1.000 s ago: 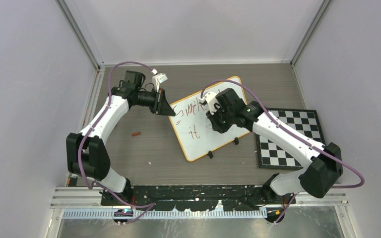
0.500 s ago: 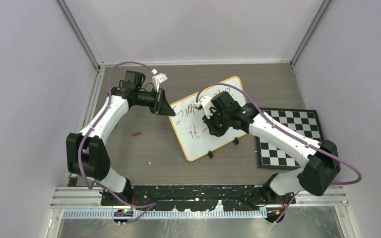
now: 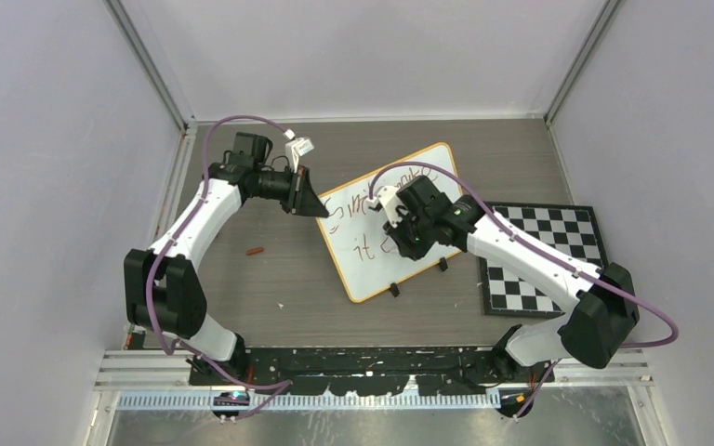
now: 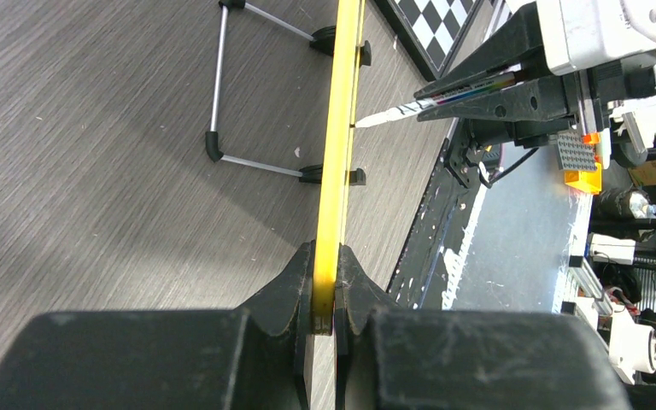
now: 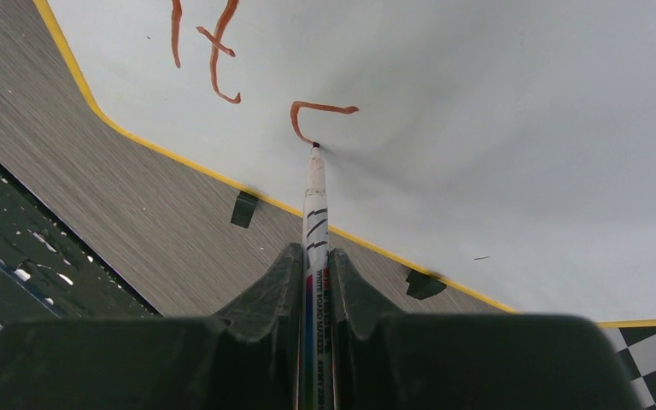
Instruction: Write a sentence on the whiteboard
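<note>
The whiteboard (image 3: 376,274) stands propped near the middle of the table (image 3: 270,297), turned at an angle, with one far corner toward the left arm. The sentence (image 3: 364,248) is only partly there: a scrawled top line, "it" below, and a hooked stroke (image 5: 307,115) beside that. The marker (image 5: 314,205) touches the board with its tip at the stroke's end, and the right gripper (image 5: 314,260) is clamped on its barrel. The left gripper (image 4: 325,260) pinches the board's yellow rim at the corner, both fingers pressed against it. The checkered mat (image 3: 558,232) lies just right of the board. A small red-brown piece (image 3: 257,249) lies on the table to its left.
</note>
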